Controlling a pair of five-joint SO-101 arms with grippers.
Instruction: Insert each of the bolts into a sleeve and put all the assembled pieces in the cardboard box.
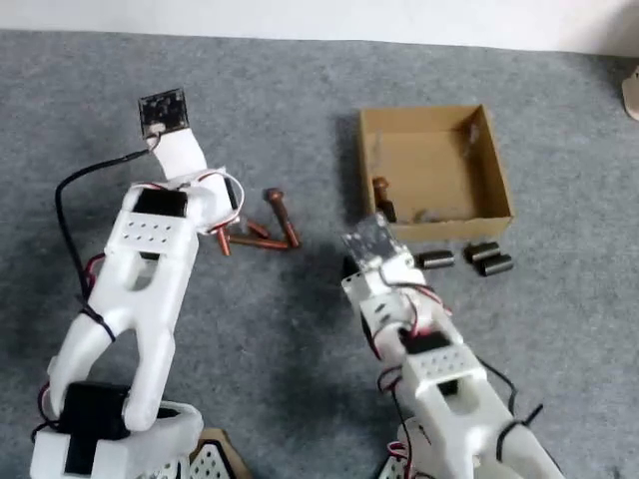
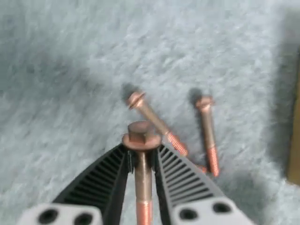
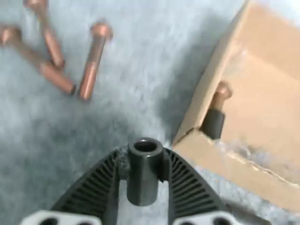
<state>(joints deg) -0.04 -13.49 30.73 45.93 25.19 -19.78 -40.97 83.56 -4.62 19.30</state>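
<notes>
Left fingers (image 2: 110, 174) pinch a bolt (image 2: 142, 161); right fingers (image 3: 101, 183) pinch a sleeve (image 3: 144, 171).

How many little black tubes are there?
5. One tube is in the right gripper. Three lie on the carpet beside the box: one, another, a third. One sits inside the box, on a bolt. More may be hidden.

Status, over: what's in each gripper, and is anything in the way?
Left gripper: jaws shut on a bolt. Right gripper: jaws shut on a sleeve. One assembled piece in the cardboard box. Loose bolts lying between them.
</notes>
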